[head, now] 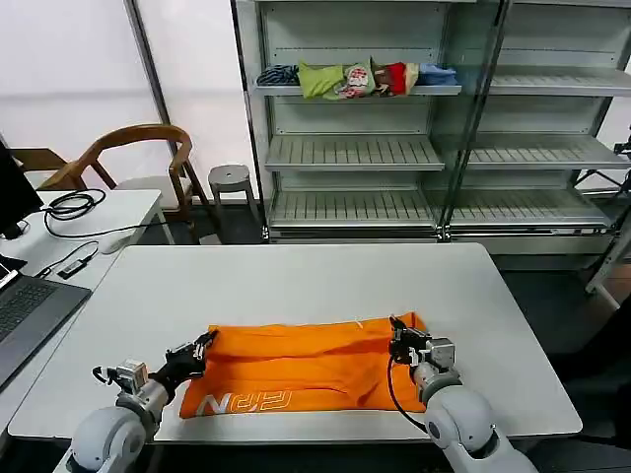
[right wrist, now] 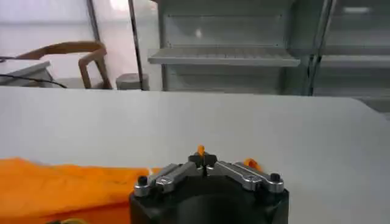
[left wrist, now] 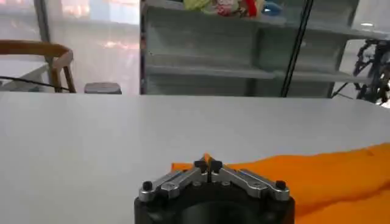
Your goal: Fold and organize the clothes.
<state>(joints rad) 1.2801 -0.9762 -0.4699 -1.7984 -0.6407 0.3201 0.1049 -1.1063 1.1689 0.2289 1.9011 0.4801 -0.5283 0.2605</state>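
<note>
Orange T-shirt [head: 301, 370] lies on the white table [head: 296, 276], at the near edge, approx. 6 o'clock from table centre in head view. It's folded into a long flat band running L–R, soft fabric w/ shallow wrinkles, pale whitish lettering on the near-left part.

Left gripper [head: 204, 345] sits at the shirt's 9 o'clock end, fingers closed on the far-left corner; in left wrist view [left wrist: 208, 164] the tips meet w/ a bit of orange cloth pinched between. Right gripper [head: 397, 330] is at the 3 o'clock end, likewise clamped on the far-right corner; right wrist view [right wrist: 202, 159] shows orange poking up between the closed tips.

Behind the table, at 12 o'clock, a grey metal shelf unit [head: 355, 153] w/ slatted shelves. Top shelf holds a row of bunched garments [head: 357, 79]: striped, green, red, blue. Wooden chair [head: 138, 158] w/ curved back at approx. 10 o'clock; side desk w/ black cables [head: 71, 207] at 9.
</note>
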